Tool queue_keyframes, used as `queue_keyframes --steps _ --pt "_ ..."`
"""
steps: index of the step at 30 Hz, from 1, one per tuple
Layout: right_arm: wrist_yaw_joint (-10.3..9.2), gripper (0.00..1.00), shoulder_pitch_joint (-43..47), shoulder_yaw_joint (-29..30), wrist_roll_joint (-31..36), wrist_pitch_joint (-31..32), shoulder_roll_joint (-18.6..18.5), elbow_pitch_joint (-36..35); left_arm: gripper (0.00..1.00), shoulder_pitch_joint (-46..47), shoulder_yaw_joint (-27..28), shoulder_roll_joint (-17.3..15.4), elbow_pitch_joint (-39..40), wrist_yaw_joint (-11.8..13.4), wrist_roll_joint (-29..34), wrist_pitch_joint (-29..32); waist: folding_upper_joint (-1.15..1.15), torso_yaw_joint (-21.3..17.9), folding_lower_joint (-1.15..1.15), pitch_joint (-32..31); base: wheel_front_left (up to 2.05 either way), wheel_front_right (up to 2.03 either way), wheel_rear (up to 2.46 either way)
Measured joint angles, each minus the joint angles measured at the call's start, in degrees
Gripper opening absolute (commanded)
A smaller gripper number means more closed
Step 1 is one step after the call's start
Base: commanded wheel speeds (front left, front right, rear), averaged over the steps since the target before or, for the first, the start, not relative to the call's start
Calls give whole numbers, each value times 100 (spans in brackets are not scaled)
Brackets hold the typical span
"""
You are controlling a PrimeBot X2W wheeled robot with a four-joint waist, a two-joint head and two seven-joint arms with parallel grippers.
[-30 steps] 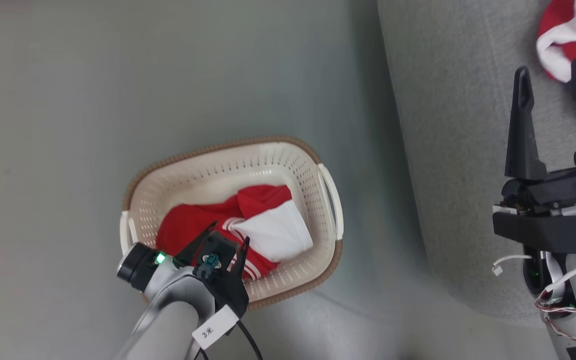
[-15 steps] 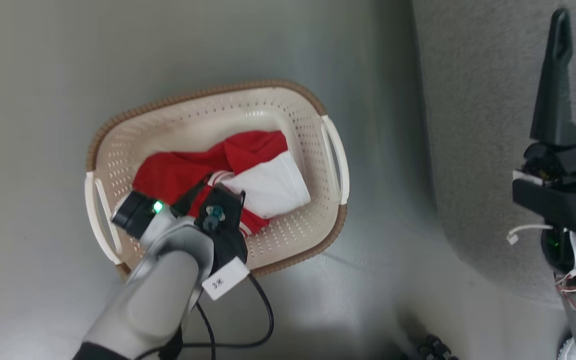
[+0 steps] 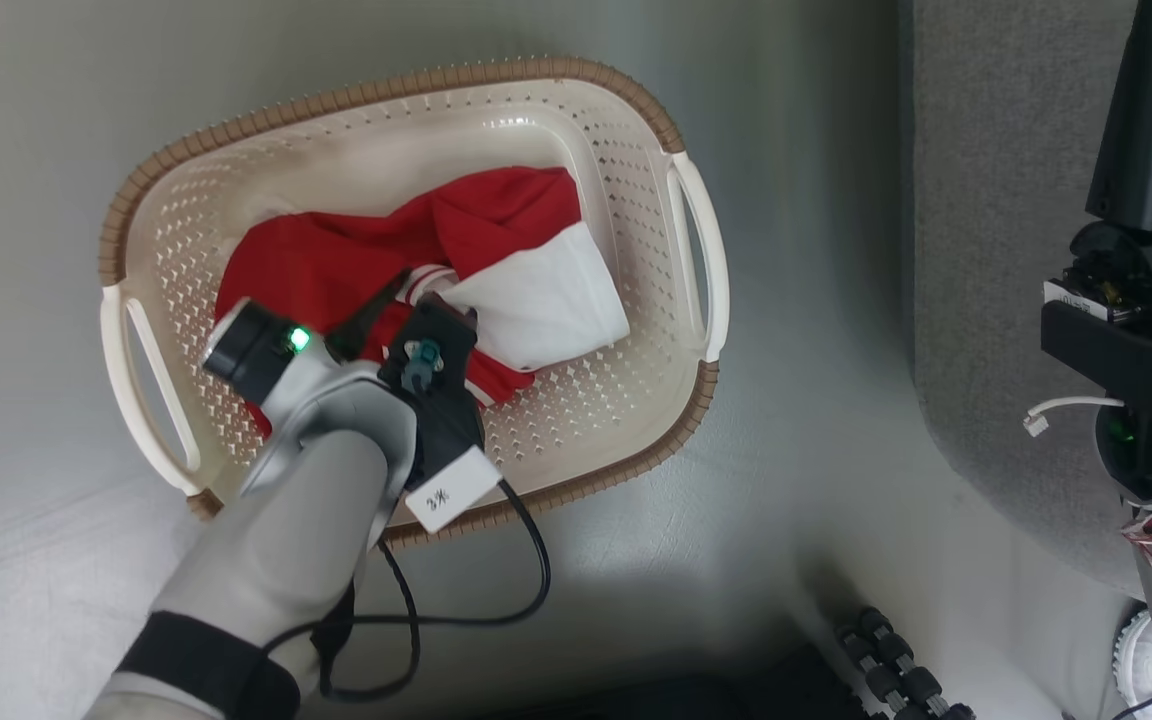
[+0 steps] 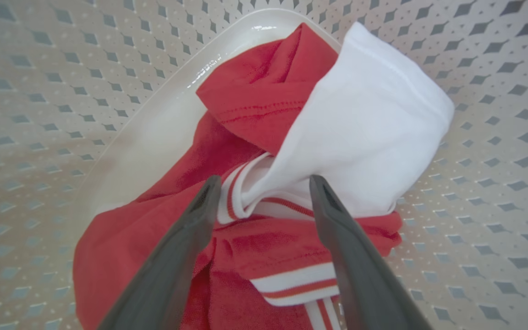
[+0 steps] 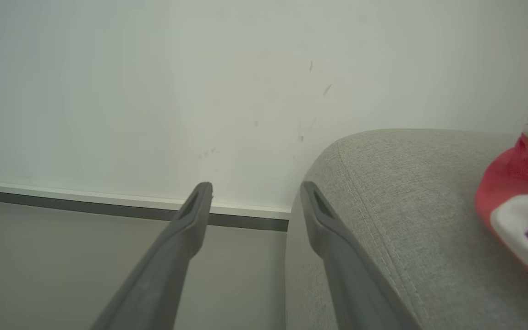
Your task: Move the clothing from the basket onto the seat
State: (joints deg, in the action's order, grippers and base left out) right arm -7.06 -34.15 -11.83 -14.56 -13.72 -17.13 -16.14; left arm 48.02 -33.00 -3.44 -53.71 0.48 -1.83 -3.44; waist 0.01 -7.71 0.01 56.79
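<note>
- Descending into the basket [image 3: 396, 85], the left gripper [image 4: 261, 183] has come closer to the clothing [image 3: 526, 290] over the last second. The head camera has also tilted down, so the basket's larger, higher appearance in the head view is camera motion, not basket motion.
- Left gripper state: fingers spread apart, nothing held. In the left wrist view the tips straddle the striped trim [image 4: 234, 192] where the white panel [image 4: 365, 123] meets the red fabric. Contact between tips and cloth cannot be confirmed.
- Clothing location: one garment lies crumpled on the basket floor, with the white panel at 1 o'clock from the tips and the red body at 7 o'clock.
- Right gripper [image 5: 255, 192] state: fingers apart and empty, held above the edge of the seat [image 3: 996, 250], which is at 3 o'clock in the head view. It has also moved down over the last second.
- A second garment [image 5: 520, 201] already rests on the seat, at 3 o'clock in the right wrist view.
- Assessment: the approach appears nearly complete. The next action is probably to close on the bunched trim, which offers thicker material than a flat layer. A shallow pinch may slip during lifting.
</note>
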Motion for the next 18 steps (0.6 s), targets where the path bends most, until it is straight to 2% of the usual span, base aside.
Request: queue_keyframes --steps 7,8,9,10,11,18 --pt "0 100 -101 -108 48 -7 43 5 100 374 42 11 -342 167 112 -68 0 -60 -1 236 0 0 0" --pt "0 100 -118 -107 48 -8 43 18 87 387 42 10 -385 182 147 -69 0 -71 -1 251 0 0 0" --pt "0 100 -135 -107 49 -8 43 29 48 402 41 14 -433 204 155 -69 0 -79 -1 261 0 0 0" --pt "0 100 -151 -107 49 -10 43 41 31 420 44 16 -470 204 154 -73 0 -85 -1 269 0 0 0" --pt "0 100 -163 -108 51 -32 43 68 0 438 46 16 -499 205 154 -108 0 -90 -1 273 0 0 0" --pt "11 100 -176 -154 65 -56 116 416 0 437 78 42 -639 197 62 -421 -1 -74 -1 144 0 0 0"
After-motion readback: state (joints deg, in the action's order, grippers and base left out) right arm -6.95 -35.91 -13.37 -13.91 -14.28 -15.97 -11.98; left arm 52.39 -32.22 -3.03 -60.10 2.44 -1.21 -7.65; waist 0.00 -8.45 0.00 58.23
